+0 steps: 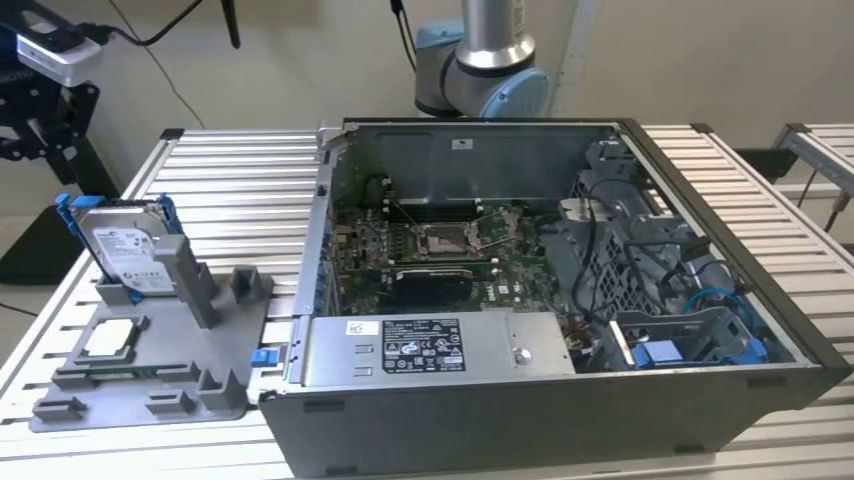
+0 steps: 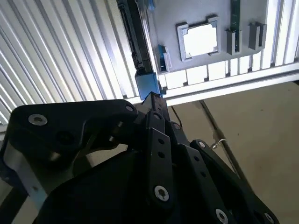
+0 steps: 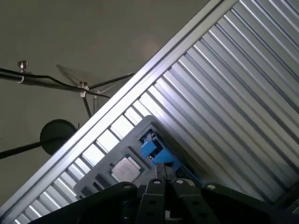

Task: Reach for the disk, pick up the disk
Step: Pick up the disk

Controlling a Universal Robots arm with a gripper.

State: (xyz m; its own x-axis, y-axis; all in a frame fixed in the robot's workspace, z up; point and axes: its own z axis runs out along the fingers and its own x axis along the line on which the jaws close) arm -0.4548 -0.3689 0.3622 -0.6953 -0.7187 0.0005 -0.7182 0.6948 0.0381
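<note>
The disk [image 1: 123,250] stands upright on its edge in a grey fixture [image 1: 174,385] at the exterior view's left, its white label facing the camera and its blue bracket [image 1: 70,215] around the edges. In the second wrist view I see the disk [image 2: 135,42] edge-on, with a blue bracket end [image 2: 148,84] just beyond my gripper [image 2: 152,99]. In the first wrist view the blue bracket [image 3: 150,148] shows just past my gripper [image 3: 161,170]. The gripper hangs a little above the disk, apart from it, fingers together with nothing between them.
An open computer case [image 1: 747,300] fills the table's middle and right, with a long grey power-supply box [image 1: 427,345] along its front. A small square silver chip [image 1: 114,338] [image 2: 201,39] lies in the fixture near the disk. A camera on a stand [image 1: 54,50] sits beyond the slatted table's left edge.
</note>
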